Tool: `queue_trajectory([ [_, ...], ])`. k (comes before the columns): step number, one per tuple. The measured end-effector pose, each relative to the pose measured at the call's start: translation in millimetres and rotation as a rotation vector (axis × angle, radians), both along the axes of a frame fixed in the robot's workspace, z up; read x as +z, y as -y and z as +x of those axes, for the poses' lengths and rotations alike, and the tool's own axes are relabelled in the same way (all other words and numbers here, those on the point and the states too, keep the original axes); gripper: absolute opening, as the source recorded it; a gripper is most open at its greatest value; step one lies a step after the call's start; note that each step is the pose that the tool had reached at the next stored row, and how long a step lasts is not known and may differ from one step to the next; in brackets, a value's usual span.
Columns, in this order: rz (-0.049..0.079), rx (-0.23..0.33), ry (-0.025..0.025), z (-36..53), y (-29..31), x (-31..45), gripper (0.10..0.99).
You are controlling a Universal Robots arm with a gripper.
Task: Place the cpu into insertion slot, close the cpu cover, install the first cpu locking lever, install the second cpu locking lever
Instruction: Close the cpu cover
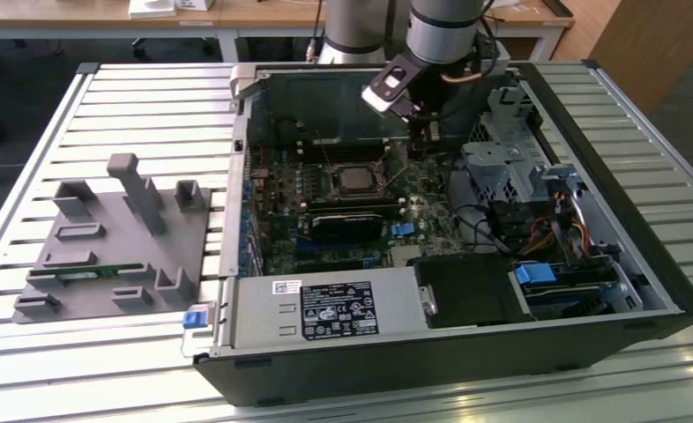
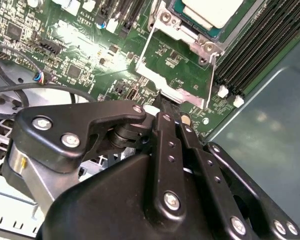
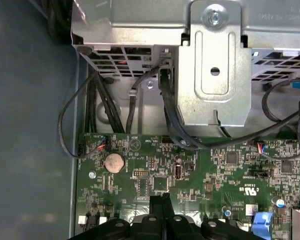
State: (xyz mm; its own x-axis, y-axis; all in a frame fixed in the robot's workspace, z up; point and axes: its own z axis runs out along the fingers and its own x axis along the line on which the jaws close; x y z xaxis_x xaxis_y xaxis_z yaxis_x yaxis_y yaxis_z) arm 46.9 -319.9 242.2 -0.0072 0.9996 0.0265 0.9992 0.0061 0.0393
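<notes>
Slatted metal table [image 1: 111, 106], desks behind; open PC case [image 1: 441, 370] lies on it, centre of the exterior view. Case holds the green motherboard [image 1: 279, 231], a labelled power supply [image 1: 323, 313] along the lower edge, and a drive cage [image 1: 500, 163] with cabling toward the exterior view's right. Grey fixture [image 1: 159, 286] on the table at the exterior view's left carries a short green strip [image 1: 88, 271]; its other pockets look vacant. Cpu [image 1: 356, 179] sits in the slot [image 2: 208, 46], silver top up in the second wrist view [image 2: 215, 12], so placement judged done. Cover [image 2: 177, 92] stands raised off the slot, board visible through its window: closing the cover is the step in hand. Gripper [image 1: 427, 128] hangs inside the case, upper centre of the exterior view, beyond the slot. Jaws pressed together in both wrist views [image 2: 162, 107] [image 3: 160, 199], pinching nothing; tip just beside the cover's free edge, contact not certain. Judgement: closing calls for a steady push on that edge so the plate swings down flat over the cpu without shifting it.
</notes>
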Motion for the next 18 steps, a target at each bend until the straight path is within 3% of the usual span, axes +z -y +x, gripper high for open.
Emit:
queue_trajectory([
  [18,0.000,0.000,0.0000,-12.1,-0.1,-0.5,0.106],
])
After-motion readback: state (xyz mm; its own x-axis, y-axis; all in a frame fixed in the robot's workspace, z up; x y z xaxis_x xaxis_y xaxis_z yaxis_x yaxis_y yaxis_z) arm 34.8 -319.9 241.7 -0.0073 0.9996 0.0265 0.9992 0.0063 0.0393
